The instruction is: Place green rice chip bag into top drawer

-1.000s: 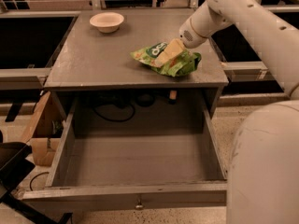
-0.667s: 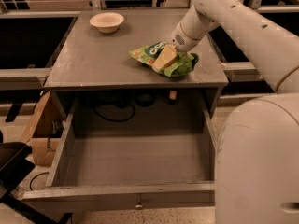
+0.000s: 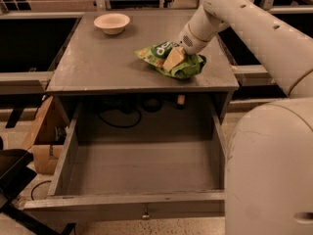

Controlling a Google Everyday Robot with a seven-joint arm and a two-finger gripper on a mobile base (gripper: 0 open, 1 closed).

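The green rice chip bag (image 3: 188,67) lies crumpled on the right half of the grey cabinet top (image 3: 98,62), near its front edge. My gripper (image 3: 174,58) reaches down from the upper right and sits right on the middle of the bag, touching it. The top drawer (image 3: 132,200) is pulled wide open below the cabinet top. Its grey inside holds nothing and its small metal knob (image 3: 145,212) faces the camera.
A small cream bowl (image 3: 112,22) stands at the back left of the cabinet top. Black cables (image 3: 117,115) hang behind the drawer. Cardboard boxes (image 3: 41,141) stand on the floor at the left. My white arm and body (image 3: 269,151) fill the right side.
My arm has swung a little to the left above the cabinet while the gripper stays on the bag. The bag has barely shifted. The drawer and bowl have not moved.
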